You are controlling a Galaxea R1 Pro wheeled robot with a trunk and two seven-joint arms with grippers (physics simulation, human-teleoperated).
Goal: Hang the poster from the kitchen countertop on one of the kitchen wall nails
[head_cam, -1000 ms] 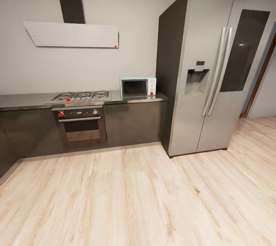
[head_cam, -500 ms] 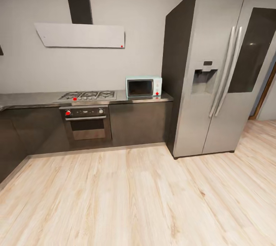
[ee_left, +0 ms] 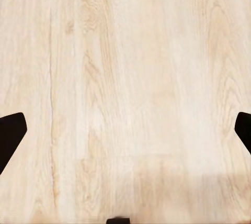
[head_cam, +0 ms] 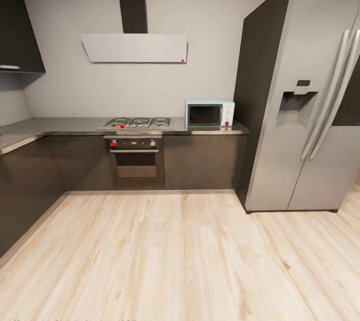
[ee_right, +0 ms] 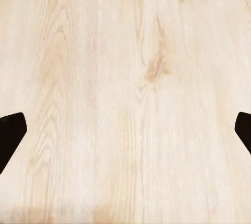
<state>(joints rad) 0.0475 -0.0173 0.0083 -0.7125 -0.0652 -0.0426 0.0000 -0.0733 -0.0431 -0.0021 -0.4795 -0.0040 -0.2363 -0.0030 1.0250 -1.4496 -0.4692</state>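
Note:
The kitchen countertop (head_cam: 70, 125) runs along the back wall in the head view and turns a corner down the left side. The poster is out of view. My left gripper (ee_left: 125, 130) points down at the pale wood floor, its dark fingertips (ee_left: 10, 135) spread far apart with nothing between them. My right gripper (ee_right: 125, 135) hangs the same way over the floor, open and empty, one fingertip (ee_right: 10, 132) at each side of its wrist view.
A gas hob (head_cam: 137, 123) and oven (head_cam: 135, 158) sit mid-counter under an extractor hood (head_cam: 135, 47). A mint microwave (head_cam: 209, 113) stands beside a tall steel fridge (head_cam: 305, 96) at the right. A dark wall cabinet (head_cam: 17, 26) hangs at upper left. Wood floor (head_cam: 180, 256) stretches ahead.
The head view has swung to the left: hob, microwave and fridge all slid right in the picture, and the counter's left corner and a wall cabinet came into view.

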